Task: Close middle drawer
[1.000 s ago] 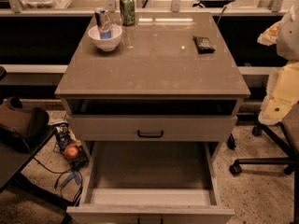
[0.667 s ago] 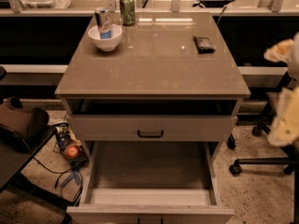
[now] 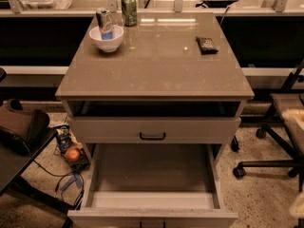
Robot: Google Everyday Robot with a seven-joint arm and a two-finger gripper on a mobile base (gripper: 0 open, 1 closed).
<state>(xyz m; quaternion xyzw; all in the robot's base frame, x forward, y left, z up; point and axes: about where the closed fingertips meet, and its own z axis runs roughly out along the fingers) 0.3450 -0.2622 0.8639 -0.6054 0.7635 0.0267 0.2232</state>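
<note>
- Concerns the middle drawer (image 3: 152,175), pulled far out from the cabinet (image 3: 152,75), under the taller-fronted drawer (image 3: 199,128) with its black handle (image 3: 152,136)
- Shows a bare inside and a low front (image 3: 152,216) standing well forward of the cabinet; handle there hard to make out
- Looks light, being empty, and stiff; probably slides on runners and should need only a steady, modest push
- Best met flat on the middle of the front, pressing square toward the cabinet; no need to grip anything
- Worth avoiding a push near either corner: risks skewing it in the runners and jamming
- Worth easing off near the end: a slam could rattle the bowl (image 3: 106,38) and can (image 3: 128,9) on the cabinet's top
- Gripper barely in sight; cannot tell whether wide or narrow
- Only a pale blur (image 3: 297,207) low to the right of the cabinet, part of the gripper
</note>
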